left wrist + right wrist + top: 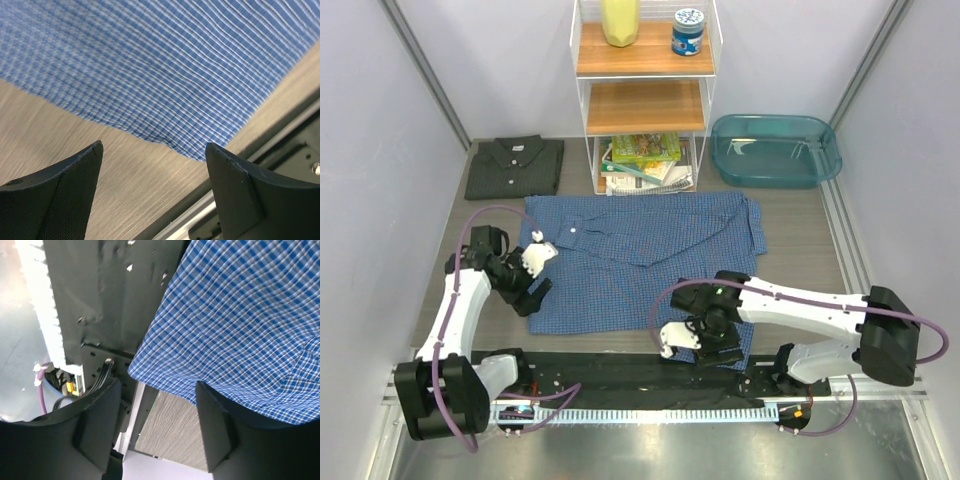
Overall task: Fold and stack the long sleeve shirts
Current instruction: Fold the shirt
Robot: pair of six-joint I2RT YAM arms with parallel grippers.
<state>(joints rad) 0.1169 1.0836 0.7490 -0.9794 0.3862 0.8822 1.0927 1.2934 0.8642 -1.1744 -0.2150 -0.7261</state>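
Left gripper (537,272), center-left, and right gripper (697,346), lower middle, both gape wide and empty by the blue shirt's (640,255) bottom corners.

Blue checked shirt (165,65) hem above open hand (152,165), tabletop (45,125).

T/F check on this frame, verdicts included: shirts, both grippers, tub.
1. The grey shirt lies folded at the far left. True.
2. The blue shirt is stacked on the grey one. False: it lies spread on the table, apart from it.
3. The left gripper is shut on the blue shirt. False: its jaws are open with nothing pinched, at the shirt's edge.
4. The right gripper is open at the blue shirt's near edge. True.
5. The tub sits right of the shelf. True.
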